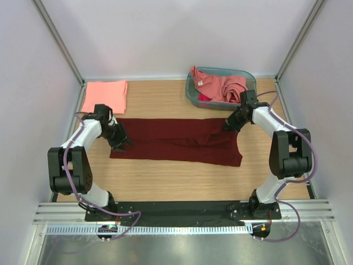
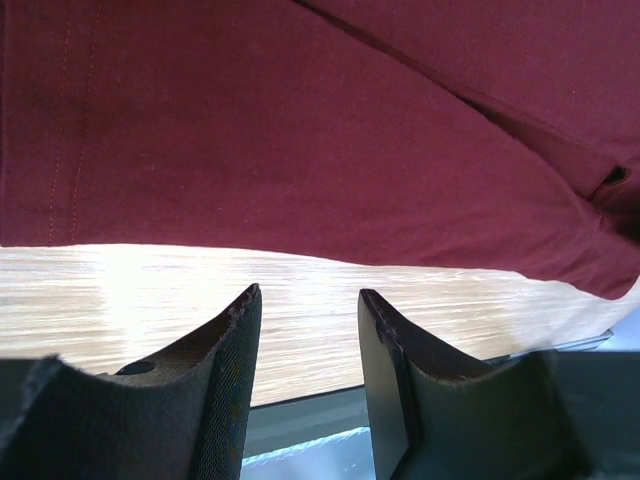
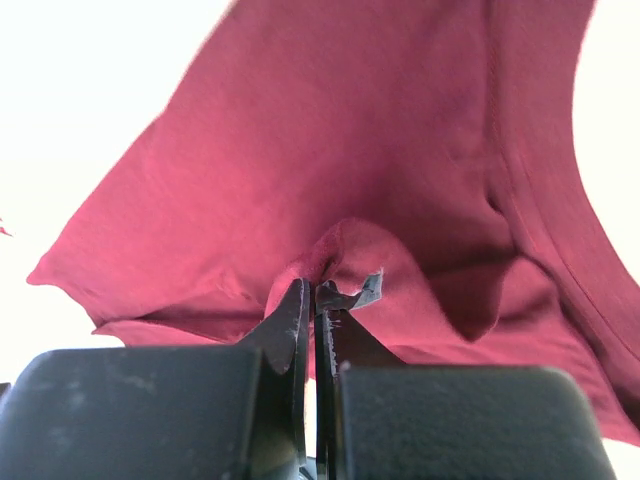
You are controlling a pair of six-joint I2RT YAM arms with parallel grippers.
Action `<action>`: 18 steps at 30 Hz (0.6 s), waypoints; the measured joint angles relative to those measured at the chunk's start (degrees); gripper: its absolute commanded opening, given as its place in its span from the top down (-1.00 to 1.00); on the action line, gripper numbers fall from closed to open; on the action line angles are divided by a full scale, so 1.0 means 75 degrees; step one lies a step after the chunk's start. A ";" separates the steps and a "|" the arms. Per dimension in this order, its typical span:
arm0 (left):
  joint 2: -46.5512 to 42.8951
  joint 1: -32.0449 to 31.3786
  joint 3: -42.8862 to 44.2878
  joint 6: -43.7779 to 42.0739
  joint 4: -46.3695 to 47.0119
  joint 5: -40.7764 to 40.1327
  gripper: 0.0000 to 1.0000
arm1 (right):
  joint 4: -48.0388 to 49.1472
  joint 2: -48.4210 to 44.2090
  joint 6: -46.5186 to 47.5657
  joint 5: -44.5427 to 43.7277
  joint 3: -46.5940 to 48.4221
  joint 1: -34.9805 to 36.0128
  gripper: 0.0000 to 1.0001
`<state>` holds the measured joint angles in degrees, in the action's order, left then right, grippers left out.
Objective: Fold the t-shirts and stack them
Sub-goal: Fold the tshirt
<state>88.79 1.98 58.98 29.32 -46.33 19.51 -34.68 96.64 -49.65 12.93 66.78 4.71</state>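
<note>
A wooden table (image 1: 165, 176) between pale walls (image 1: 176, 38) carries the maroon t-shirt (image 1: 176, 141) at centre; right gripper (image 3: 314, 292) pinches its cloth, left gripper (image 2: 309, 293) gapes empty.

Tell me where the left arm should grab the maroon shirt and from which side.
I'd grip the maroon t-shirt by its near edge at the left end. Come in low from the near side: that edge lies flat on the table just ahead of the open left end effector, while the right end effector is shut on the shirt's right end.
</note>
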 measured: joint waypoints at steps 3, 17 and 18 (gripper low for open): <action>0.0012 0.0000 0.0006 -0.0003 -0.0035 -0.0012 0.10 | 0.0009 0.0321 0.0038 0.0099 0.0393 -0.0058 0.98; 0.0099 0.0000 0.0023 -0.0003 -0.0128 -0.0067 0.10 | -0.0067 0.1670 0.0405 0.0350 0.2098 -0.0140 0.98; 0.0099 0.0000 0.0023 -0.0003 -0.0128 -0.0067 0.10 | -0.0085 0.1749 0.0428 0.0399 0.2189 -0.0140 0.98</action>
<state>89.54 1.98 59.16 29.30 -47.29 19.00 -35.31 109.75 -46.44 15.92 83.20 3.66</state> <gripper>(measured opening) 0.449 0.042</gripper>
